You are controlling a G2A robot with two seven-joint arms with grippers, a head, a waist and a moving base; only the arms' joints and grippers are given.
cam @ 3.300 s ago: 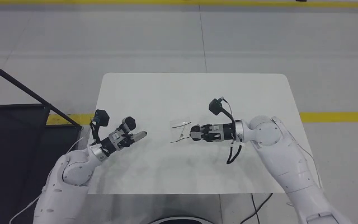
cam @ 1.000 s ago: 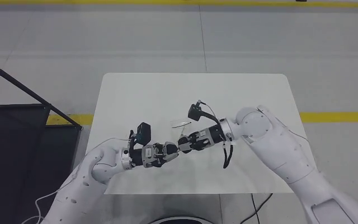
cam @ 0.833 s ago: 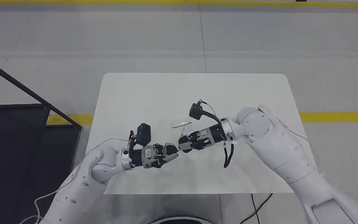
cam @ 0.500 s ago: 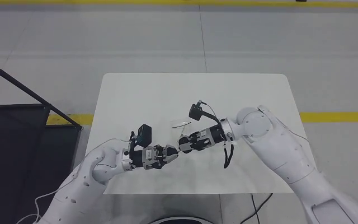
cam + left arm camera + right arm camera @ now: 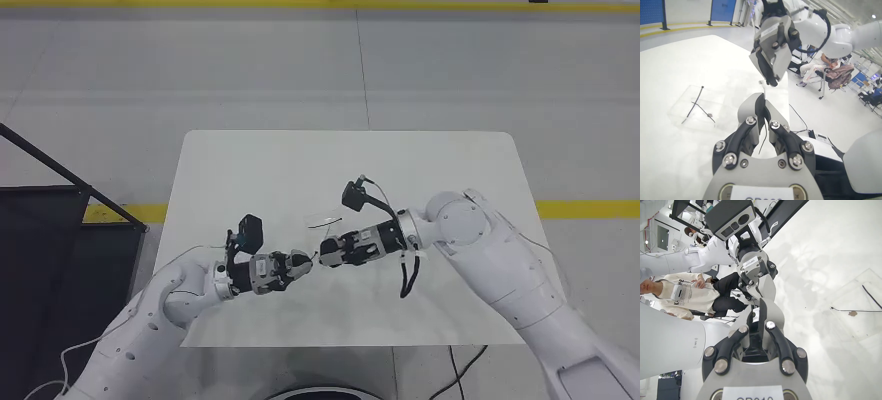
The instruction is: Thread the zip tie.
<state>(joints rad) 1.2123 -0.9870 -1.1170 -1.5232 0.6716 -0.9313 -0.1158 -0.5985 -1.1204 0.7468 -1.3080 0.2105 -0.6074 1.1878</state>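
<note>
Your left claw (image 5: pixel 762 99) and right claw (image 5: pixel 770 82) face tip to tip, mid-frame in the top view, over the table (image 5: pixel 420 180), only the left pinching a zip tie (image 5: pixel 764 92).

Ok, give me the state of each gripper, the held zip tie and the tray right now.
left gripper: shut on the zip tie's strap.
right gripper: slightly open, still opening.
zip tie: held in the left gripper alone, one end sticking out past its fingertips, no loop formed.
clear tray: open-topped, lying flat.
two black zip ties: loose in the tray, crossed, unthreaded.
</note>
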